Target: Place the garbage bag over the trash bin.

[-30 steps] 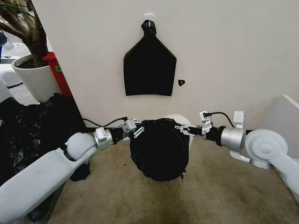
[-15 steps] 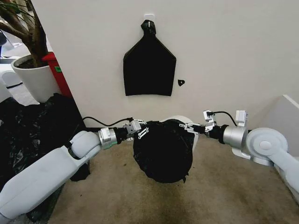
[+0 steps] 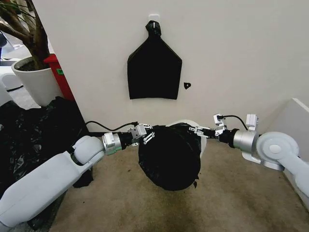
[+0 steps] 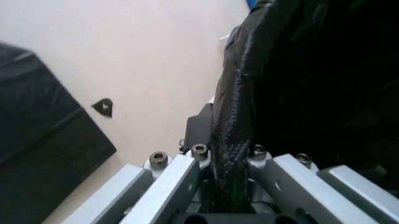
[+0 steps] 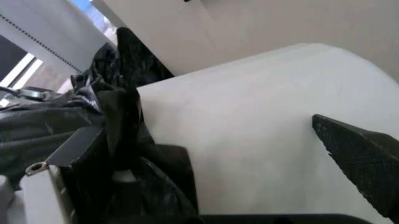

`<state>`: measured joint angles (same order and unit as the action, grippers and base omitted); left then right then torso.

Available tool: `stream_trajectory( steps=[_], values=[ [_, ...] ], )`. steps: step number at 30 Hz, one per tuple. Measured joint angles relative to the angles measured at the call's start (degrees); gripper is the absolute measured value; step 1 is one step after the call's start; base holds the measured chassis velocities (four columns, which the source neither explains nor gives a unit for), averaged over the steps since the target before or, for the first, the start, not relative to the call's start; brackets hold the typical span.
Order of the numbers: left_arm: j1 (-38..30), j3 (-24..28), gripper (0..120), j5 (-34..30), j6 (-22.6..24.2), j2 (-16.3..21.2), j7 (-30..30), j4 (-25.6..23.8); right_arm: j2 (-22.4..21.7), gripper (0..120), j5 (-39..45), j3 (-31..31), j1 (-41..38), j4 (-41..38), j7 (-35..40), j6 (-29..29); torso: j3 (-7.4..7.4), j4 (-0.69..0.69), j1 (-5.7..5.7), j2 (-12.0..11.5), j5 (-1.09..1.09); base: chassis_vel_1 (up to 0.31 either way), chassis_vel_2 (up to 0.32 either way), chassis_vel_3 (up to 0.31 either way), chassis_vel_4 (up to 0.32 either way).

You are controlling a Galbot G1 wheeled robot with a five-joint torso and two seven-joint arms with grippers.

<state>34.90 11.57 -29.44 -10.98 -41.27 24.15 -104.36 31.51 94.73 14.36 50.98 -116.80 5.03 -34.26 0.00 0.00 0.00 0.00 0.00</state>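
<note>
The glossy black garbage bag (image 3: 169,157) hangs stretched between my two grippers, just in front of the white trash bin (image 3: 187,123), whose rim peeks out behind the bag's top. My left gripper (image 3: 145,135) is shut on the bag's left edge; the left wrist view shows a fold of the bag (image 4: 281,70) pinched in that gripper (image 4: 227,158). My right gripper (image 3: 199,130) is at the bag's right edge. In the right wrist view its fingers stand wide apart (image 5: 212,154), the bag (image 5: 118,121) is draped over one finger, and the bin's wall (image 5: 262,116) lies between them.
A flat black knotted bundle (image 3: 154,67) hangs on the wall above. A big white plant pot (image 3: 36,79) and a heap of black sheeting (image 3: 29,140) stand at the left. A white box edge (image 3: 295,121) is at the right. Carpet floor (image 3: 145,208) lies in front.
Both grippers have carried the bag a little to the right. The bag now covers no more of the bin than before.
</note>
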Motion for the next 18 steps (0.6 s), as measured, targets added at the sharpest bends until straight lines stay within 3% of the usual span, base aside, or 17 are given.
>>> stream_trajectory(
  steps=[13,18],
  values=[
    [4.1,-2.36,1,-10.5,4.08,0.81,-1.83,1.33,-1.34,100,4.5,2.11,0.53,-1.93,0.07,0.95,0.0,0.0,0.0,0.0,0.0,0.0,0.0,0.0,0.0],
    [7.32,-4.3,1,-15.79,6.24,1.32,-7.34,1.81,-0.63,100,6.09,3.16,-0.55,-2.0,0.45,2.33,0.0,-0.01,0.0,0.0,0.0,0.0,0.0,0.0,0.0]
  ],
)
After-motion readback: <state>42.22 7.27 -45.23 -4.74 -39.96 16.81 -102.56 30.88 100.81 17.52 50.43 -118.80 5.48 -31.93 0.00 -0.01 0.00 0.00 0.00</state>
